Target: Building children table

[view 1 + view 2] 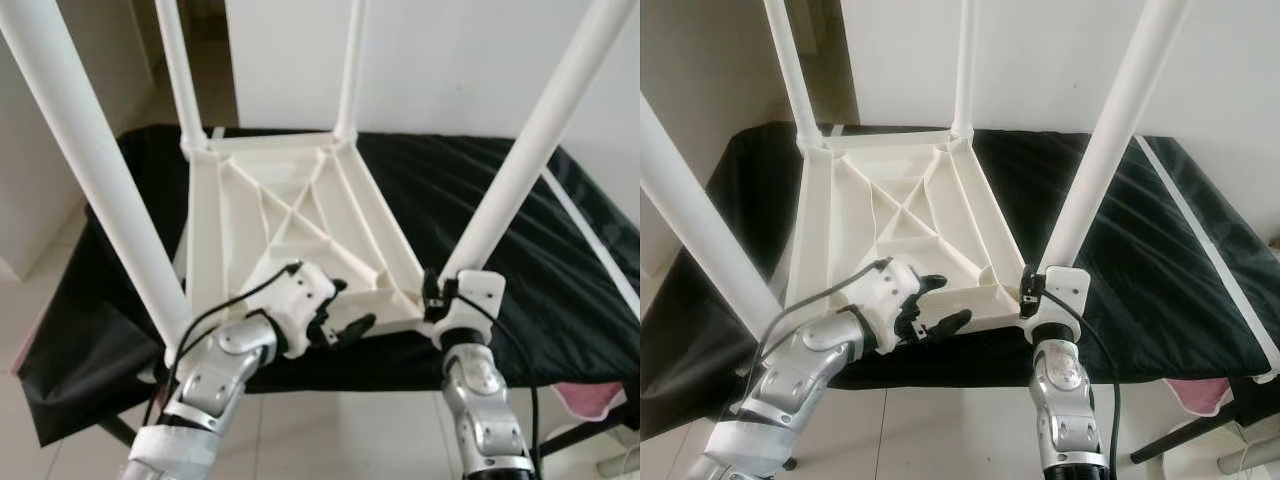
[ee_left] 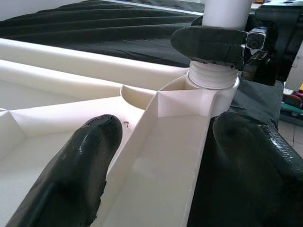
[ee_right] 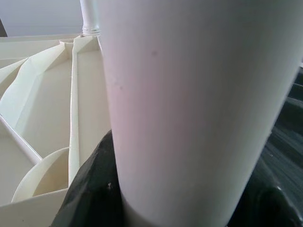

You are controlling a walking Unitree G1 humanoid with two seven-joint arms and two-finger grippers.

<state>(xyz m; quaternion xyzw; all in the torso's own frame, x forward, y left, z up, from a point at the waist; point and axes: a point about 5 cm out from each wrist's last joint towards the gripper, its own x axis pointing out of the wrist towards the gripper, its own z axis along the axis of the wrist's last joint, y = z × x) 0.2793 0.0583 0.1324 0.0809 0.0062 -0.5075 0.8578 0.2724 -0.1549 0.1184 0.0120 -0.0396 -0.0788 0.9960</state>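
Observation:
The white plastic children's table (image 1: pixel 290 215) lies upside down on a black-covered worktop, with its legs pointing up. My left gripper (image 1: pixel 350 308) is at the near rim (image 2: pixel 161 161), a black finger (image 2: pixel 71 175) on each side of that wall, closed against it. My right gripper (image 1: pixel 445 290) is shut around the base of the near right leg (image 1: pixel 520 160), just above its threaded socket (image 2: pixel 213 80). In the right wrist view that leg (image 3: pixel 189 104) sits close between the dark fingers (image 3: pixel 90 189). The near left leg (image 1: pixel 90 170) rises beside my left arm.
The black cloth (image 1: pixel 540 260) covers the worktop and hangs over its front edge. A white strip (image 1: pixel 590 240) lies on the cloth at the right. The far right leg stands before the white wall. Something pink (image 1: pixel 600 400) is on the floor at the lower right.

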